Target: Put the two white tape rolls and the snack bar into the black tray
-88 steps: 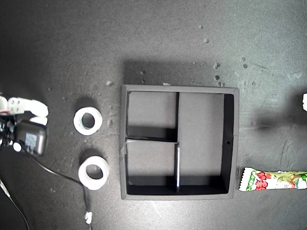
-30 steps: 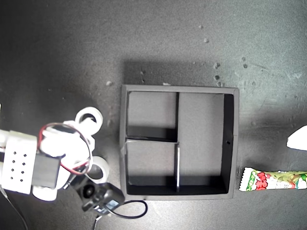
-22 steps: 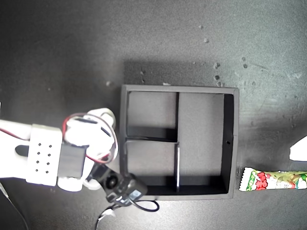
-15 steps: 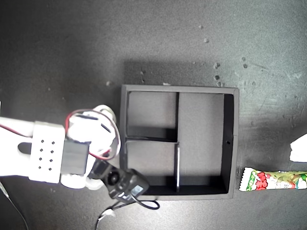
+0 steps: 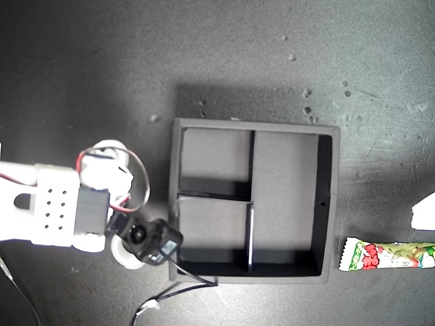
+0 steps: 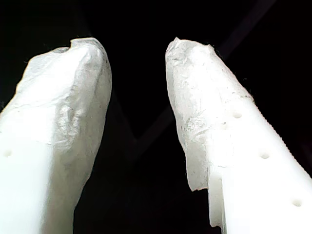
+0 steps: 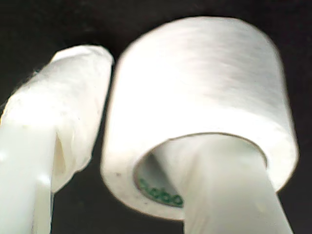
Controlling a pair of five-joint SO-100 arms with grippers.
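Note:
In the second wrist view a white tape roll (image 7: pixel 204 73) fills the picture. My second gripper (image 7: pixel 146 97) is shut on its wall, one finger (image 7: pixel 229 190) in the hole and the other (image 7: pixel 63 117) against the outside. The exterior view shows that arm (image 5: pixel 61 204) reaching in from the left, hiding this roll. A sliver of the other tape roll (image 5: pixel 124 260) shows below the arm's camera. The black tray (image 5: pixel 175 204) lies in the middle with nothing in it. The snack bar (image 5: pixel 387 255) lies at the exterior view's right edge. My first gripper (image 6: pixel 136 48) is open over dark surface.
A white arm part (image 5: pixel 425 210) pokes in at the exterior view's right edge, just above the snack bar. A black cable (image 5: pixel 183 288) trails from the arm's camera past the tray's near corner. Small crumbs dot the dark tabletop (image 5: pixel 306 102) behind the tray.
The arm swung in from the exterior view's left over both tape rolls, went as far as the tray's edge, then drew back left. The white part at the right edge shifted slightly.

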